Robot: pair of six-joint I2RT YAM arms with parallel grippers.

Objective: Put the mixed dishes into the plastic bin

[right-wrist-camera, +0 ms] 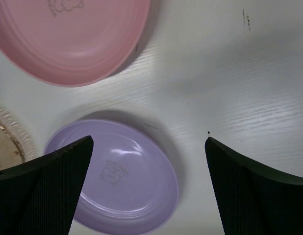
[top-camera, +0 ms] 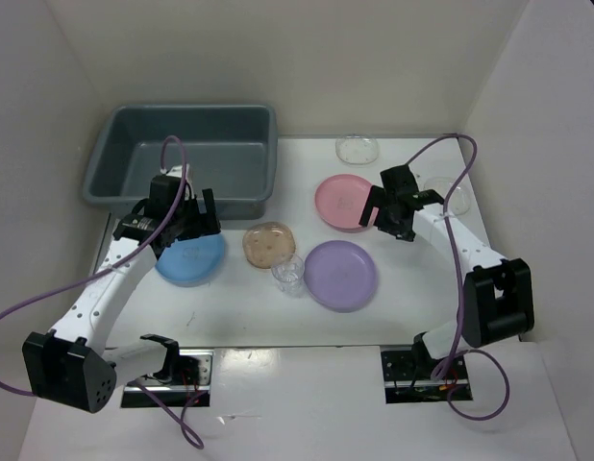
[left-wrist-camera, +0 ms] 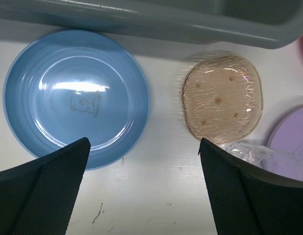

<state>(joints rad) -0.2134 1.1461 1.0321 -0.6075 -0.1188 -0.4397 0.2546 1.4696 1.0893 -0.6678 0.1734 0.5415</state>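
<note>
The dark gray bin (top-camera: 114, 163) stands at the back left and looks empty; its wall shows in the left wrist view (left-wrist-camera: 190, 24). A blue plate (top-camera: 196, 264) (left-wrist-camera: 75, 95), a tan speckled dish (top-camera: 268, 244) (left-wrist-camera: 222, 98), a small clear cup (top-camera: 288, 274) (left-wrist-camera: 259, 154), a lavender plate (top-camera: 341, 275) (right-wrist-camera: 124, 176) and a pink plate (top-camera: 340, 202) (right-wrist-camera: 75, 39) lie on the table. Clear bowls sit at the back (top-camera: 358, 149) and far right (top-camera: 451, 192). My left gripper (top-camera: 188, 219) (left-wrist-camera: 144, 186) is open above the blue plate's right edge. My right gripper (top-camera: 391, 213) (right-wrist-camera: 149, 183) is open, empty, above the table between pink and lavender plates.
White walls enclose the table on the left, back and right. Purple cables loop from both arms. The table's near edge (top-camera: 297, 341) runs in front of the plates.
</note>
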